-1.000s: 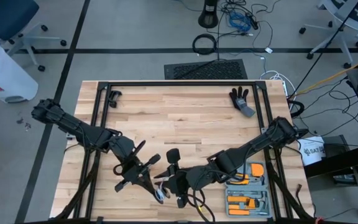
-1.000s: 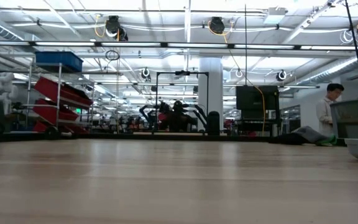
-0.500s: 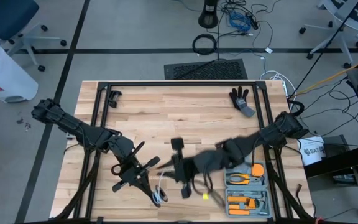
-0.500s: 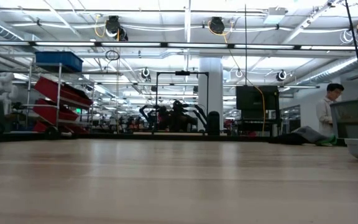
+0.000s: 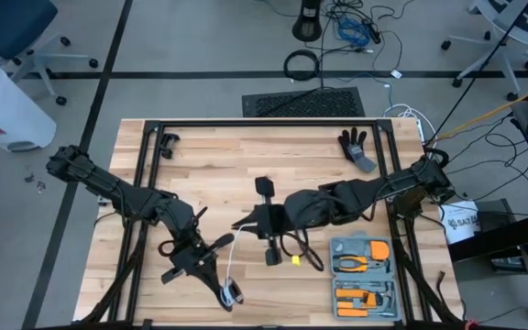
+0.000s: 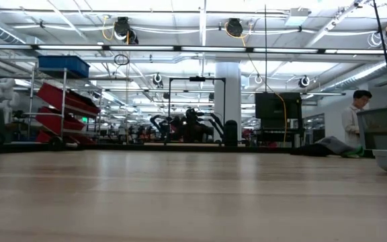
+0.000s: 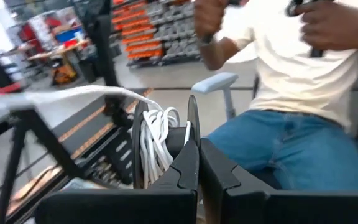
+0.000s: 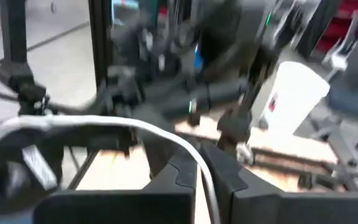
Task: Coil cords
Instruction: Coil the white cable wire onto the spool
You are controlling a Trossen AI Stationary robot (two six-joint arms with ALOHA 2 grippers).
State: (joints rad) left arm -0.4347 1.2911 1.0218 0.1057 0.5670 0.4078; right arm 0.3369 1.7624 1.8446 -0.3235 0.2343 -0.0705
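The black reel [image 7: 160, 146] is clamped by the left gripper [image 5: 230, 295]; its white cord [image 8: 160, 134] is pinched by the right gripper [image 5: 244, 223].

**Layout around the tool case**

The tool case [image 5: 365, 275] lay on the table [image 5: 246, 160] at its near right corner. Left of it hung the right gripper [image 5: 244, 223], and farther left the left gripper [image 5: 230, 295] with the reel [image 5: 234, 295]. A glove [image 5: 356, 148] lay behind the case, toward the far edge.

White cord [image 7: 156, 134], black reel [image 7: 192, 124], orange-grey tool tray [image 5: 363, 275].
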